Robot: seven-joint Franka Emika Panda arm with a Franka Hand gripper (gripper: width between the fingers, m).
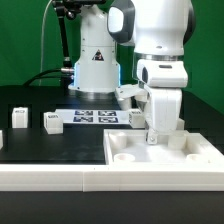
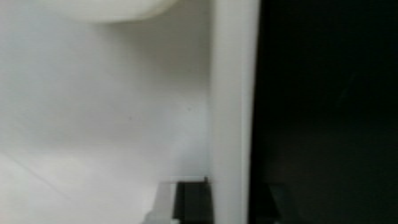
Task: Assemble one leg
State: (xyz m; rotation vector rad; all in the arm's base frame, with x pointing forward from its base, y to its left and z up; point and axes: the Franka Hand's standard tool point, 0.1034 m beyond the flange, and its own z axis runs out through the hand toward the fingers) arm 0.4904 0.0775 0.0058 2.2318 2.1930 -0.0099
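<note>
- The white arm [image 1: 150,40] rose from its base at the back of the table [image 1: 30,145] and bent over towards the edge at the exterior view's right, with its wrist pointing straight down.
- The tool [image 1: 154,136] hung upright over the back edge of the large white panel [image 1: 175,152], between its two back recesses.
- That panel lay flat on the table near the front edge, towards the corner at the exterior view's right. A round recess [image 1: 125,156] showed in its near corner.
- In the wrist view the panel's white surface filled most of the frame at close range, with a curved recess edge, a straight white rim and the black table beyond it. The picture was blurred.
- The tool's tip was at or just above the panel's surface. Its jaws were nearly closed, but I could not tell whether the narrow white piece under it was a finger or a held part.
- One leg [image 1: 52,122] stood upright on the table, well apart from the tool. A second leg [image 1: 18,117] stood nearer the edge at the exterior view's left.
- A third leg [image 1: 137,117] stood just behind the tool, beside the marker board [image 1: 97,116].
- A white bar [image 1: 60,178] ran along the table's front edge.
</note>
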